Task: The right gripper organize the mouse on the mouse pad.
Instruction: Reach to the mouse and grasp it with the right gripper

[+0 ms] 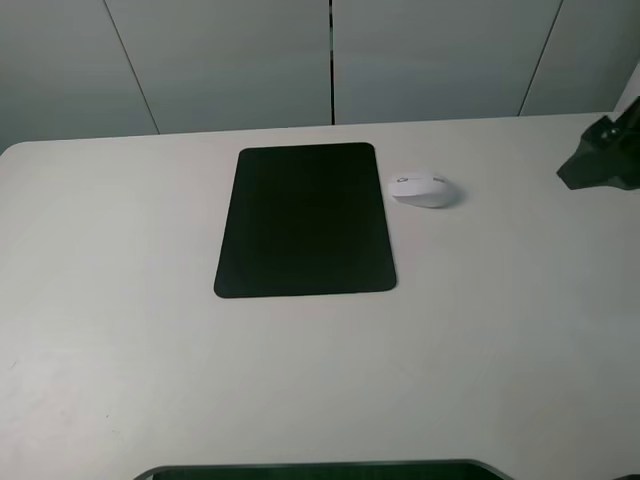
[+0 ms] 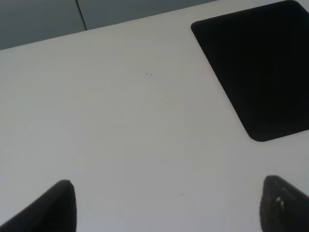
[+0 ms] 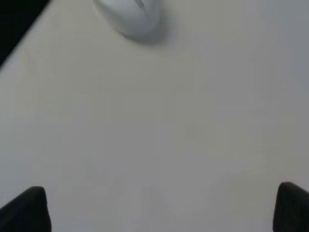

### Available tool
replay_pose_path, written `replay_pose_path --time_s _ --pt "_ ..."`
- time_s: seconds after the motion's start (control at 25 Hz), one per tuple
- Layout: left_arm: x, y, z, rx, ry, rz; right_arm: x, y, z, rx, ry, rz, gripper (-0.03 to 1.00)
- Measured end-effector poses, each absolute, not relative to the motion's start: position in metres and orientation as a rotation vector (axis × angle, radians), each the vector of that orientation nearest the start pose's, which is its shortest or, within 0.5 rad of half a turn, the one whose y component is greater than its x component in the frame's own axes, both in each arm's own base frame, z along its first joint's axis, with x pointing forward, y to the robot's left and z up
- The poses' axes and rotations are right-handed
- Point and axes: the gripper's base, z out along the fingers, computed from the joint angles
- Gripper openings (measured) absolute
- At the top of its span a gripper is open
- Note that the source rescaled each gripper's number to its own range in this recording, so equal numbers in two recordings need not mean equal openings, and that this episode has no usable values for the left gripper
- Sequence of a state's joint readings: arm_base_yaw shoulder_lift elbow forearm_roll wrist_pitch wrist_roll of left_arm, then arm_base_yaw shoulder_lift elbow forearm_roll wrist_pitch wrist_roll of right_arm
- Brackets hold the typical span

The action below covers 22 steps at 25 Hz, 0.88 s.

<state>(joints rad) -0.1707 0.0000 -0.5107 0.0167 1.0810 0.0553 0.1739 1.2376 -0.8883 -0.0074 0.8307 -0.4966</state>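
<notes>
We are seeing table bearing mouse pad, mouse lying just beside; grey wall panels behind; right gripper, left gripper gaping, empty.

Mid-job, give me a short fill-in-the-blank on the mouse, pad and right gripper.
1. In the high view the mouse lies to the ____ of the mouse pad.
2. The mouse's shell is ____ in colour.
3. The jaws of the right gripper stand ____, holding nothing.
Missing words: right; white; open.
</notes>
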Motion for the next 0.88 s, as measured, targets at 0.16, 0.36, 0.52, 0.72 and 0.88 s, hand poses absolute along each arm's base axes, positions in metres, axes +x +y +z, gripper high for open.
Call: replay_pose_path --time_s 0.16,0.36,0.52,0.72,0.88 --pt "-0.007 0.003 0.279 0.231 2.041 -0.052 0.275 0.064 0.261 -1.142 2.496 -0.089 1.00" --pt "-0.007 0.003 0.279 0.231 2.041 -0.052 0.326 0.096 0.234 -1.446 2.433 -0.046 1.00" --pt "-0.007 0.003 0.279 0.231 2.041 -0.052 0.357 0.114 0.212 -1.641 2.349 -0.045 1.00" --pt "-0.007 0.003 0.279 0.231 2.041 -0.052 0.392 0.128 0.189 -1.779 2.256 -0.045 1.00" --pt "-0.007 0.003 0.279 0.231 2.041 -0.052 0.411 0.137 0.168 -1.840 2.232 -0.006 1.00"
